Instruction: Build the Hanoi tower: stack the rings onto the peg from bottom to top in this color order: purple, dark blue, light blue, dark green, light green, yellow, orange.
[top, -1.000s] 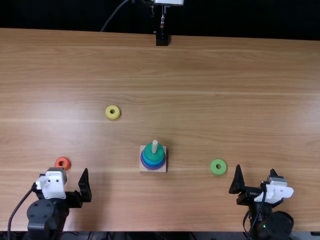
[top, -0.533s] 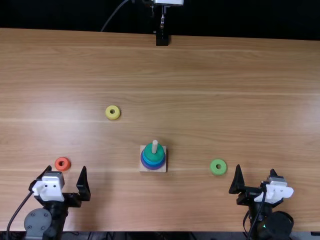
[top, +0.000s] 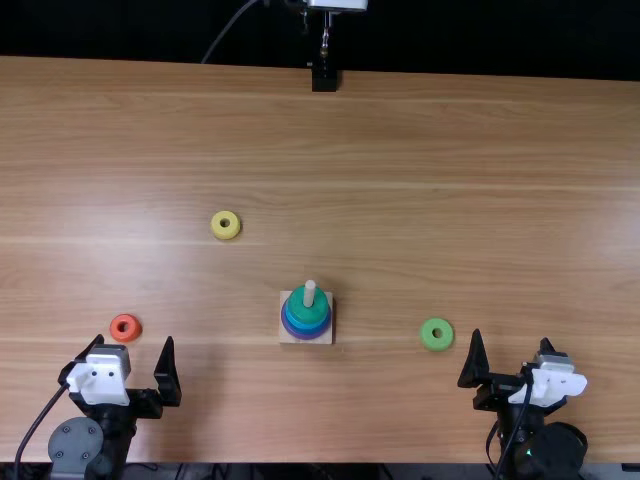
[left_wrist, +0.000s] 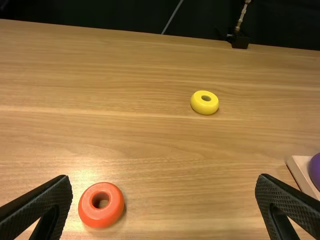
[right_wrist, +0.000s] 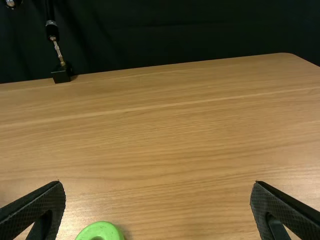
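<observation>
Left gripper (left_wrist: 164, 176) sits almost where it was, fingers apart; right gripper (right_wrist: 157, 182) static, also open. Stack (top: 305, 318) unchanged through dark green. Light green ring (top: 437, 345), likely next, plus yellow ring (left_wrist: 205, 109), orange ring (left_wrist: 100, 217) loose on desk (top: 400, 150).

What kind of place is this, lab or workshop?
Probably a robotics lab: two black arms with open grippers, left and right, at a wooden table, dark backdrop behind, and a ring tower as the test piece.
</observation>
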